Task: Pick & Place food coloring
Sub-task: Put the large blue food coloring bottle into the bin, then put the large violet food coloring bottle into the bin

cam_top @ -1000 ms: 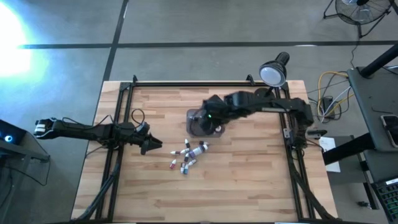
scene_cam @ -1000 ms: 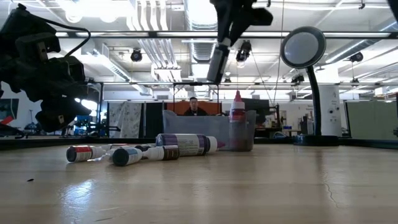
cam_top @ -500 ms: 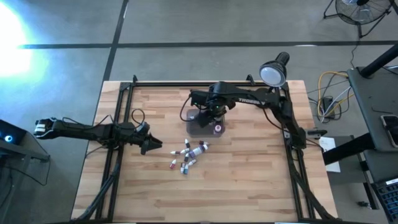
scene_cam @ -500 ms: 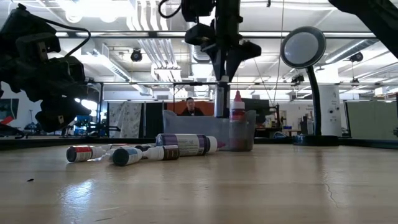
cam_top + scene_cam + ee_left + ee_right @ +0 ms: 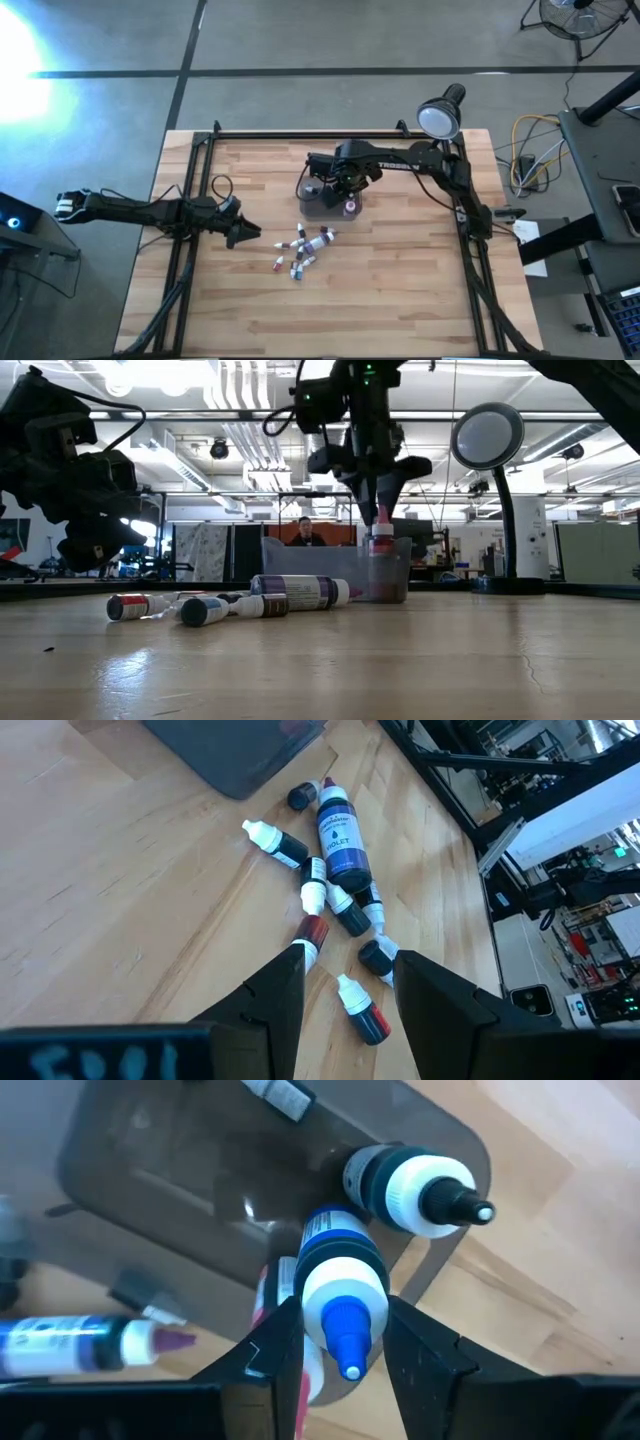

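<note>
A clear grey tray sits on the wooden table near its far middle. My right gripper reaches down into the tray, shut on a blue-labelled food coloring bottle with a white cap. Beside it in the tray stand a dark bottle with a white cap and a red one. Several loose bottles lie on their sides in a pile nearer than the tray, among them a larger violet one. My left gripper is open and hovers left of the pile. My right gripper pinches the blue bottle's upper part, at its white cap, between the two fingers. The fingers come from above, pointing down. The bottle stands upright, tip up, inside the tray. Whether its base rests on the tray floor is hidden.
A round desk lamp stands at the far right corner. Black frame rails run along the table's left, right and far sides. A person sits in the room beyond. Bare wood lies near and right of the pile.
My right gripper came down from high above the tray with the bottle in its fingers. The bottle went down into the tray and now stands beside the red bottle. The left arm and the loose pile kept still.
</note>
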